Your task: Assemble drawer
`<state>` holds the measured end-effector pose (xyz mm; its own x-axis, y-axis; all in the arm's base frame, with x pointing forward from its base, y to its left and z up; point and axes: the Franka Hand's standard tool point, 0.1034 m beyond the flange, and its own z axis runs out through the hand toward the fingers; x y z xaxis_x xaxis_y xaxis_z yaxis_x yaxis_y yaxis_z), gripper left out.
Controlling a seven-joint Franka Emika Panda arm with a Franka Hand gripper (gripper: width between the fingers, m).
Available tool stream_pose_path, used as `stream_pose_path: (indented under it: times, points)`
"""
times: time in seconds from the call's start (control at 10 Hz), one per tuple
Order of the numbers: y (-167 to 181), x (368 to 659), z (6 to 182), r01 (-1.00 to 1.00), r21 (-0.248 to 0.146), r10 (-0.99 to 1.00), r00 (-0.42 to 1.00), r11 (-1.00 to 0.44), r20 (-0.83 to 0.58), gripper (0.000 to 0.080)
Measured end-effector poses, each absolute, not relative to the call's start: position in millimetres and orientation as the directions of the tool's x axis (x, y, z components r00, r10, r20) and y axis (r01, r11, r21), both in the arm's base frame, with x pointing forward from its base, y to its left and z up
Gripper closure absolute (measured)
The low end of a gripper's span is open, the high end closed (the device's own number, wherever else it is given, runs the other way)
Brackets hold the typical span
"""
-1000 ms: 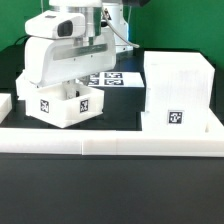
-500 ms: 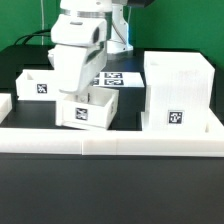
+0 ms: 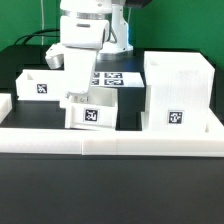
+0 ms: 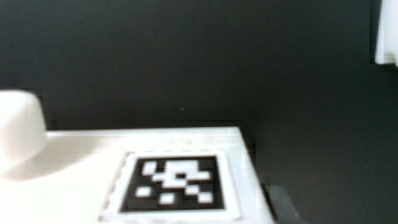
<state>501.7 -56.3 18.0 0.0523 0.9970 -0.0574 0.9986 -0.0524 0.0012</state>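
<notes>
In the exterior view my gripper (image 3: pixel 76 97) reaches down onto the left wall of a small white open-top tray (image 3: pixel 92 114) and is shut on it. The tray's tag faces the camera. It sits just left of the tall white case (image 3: pixel 178 92), with a narrow gap between them. A second small tray (image 3: pixel 40 83) rests further back on the exterior view's left. The wrist view shows the held tray's white face and tag (image 4: pixel 178 183) close up over black table. A fingertip shows at the left edge there.
A long low white rail (image 3: pixel 110 137) runs along the front edge, with a short rail piece (image 3: pixel 5 103) at the exterior view's left. The marker board (image 3: pixel 112 78) lies flat behind the held tray. The arm's body stands above the trays.
My gripper has turned the small tray nearly in place, shifting it only slightly to the exterior view's right. The second tray has stayed in view behind.
</notes>
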Motion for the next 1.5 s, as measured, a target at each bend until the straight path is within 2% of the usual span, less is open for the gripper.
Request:
stream_pose_path:
  times: [0.2,0.4,0.8,1.1,1.3,1.5]
  points:
    - [-41,515,22.5,0.993,-0.01,0.992,0.117,-0.118,-0.05,0.0757]
    - [-29,525,20.4,0.985,-0.001,0.984,0.172,-0.172,-0.042,0.0757]
    - [-34,522,19.0,0.983,-0.005,0.982,0.182,-0.183,-0.043,0.0757]
    - [-23,519,20.3,0.986,-0.009,0.985,0.167,-0.167,-0.034,0.0757]
    - [-21,519,18.5,0.983,0.023,0.983,0.184,-0.183,-0.027,0.0757]
    - [-20,517,17.5,0.983,0.02,0.982,0.185,-0.184,-0.027,0.0757]
